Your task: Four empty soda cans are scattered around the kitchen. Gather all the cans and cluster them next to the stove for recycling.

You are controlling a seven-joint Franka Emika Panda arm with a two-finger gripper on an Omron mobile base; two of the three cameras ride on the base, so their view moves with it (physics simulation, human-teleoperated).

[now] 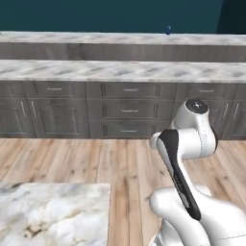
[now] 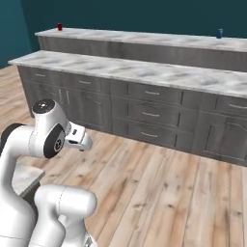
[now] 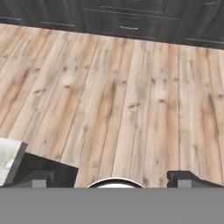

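A blue soda can (image 1: pixel 168 30) stands far off on the raised back ledge of the counter, also seen at the right end of that ledge as the blue can (image 2: pixel 220 33). A red soda can (image 2: pixel 60 26) stands at the ledge's left end. The stove is out of view. My arm is folded close to the base. My gripper (image 3: pixel 113 178) is open, its two dark fingertips (image 3: pixel 41 177) spread wide with nothing between them. It looks down at the bare wooden floor, well short of the cabinets and far from both cans.
A long two-tier marble counter (image 1: pixel 120 71) on grey drawers (image 1: pixel 129 110) runs across the far side. Wood floor (image 2: pixel 159 183) lies between it and me. The corner of a marble island top (image 1: pixel 48 211) sits close at my left, its edge (image 3: pixel 8 157) low in the hand view.
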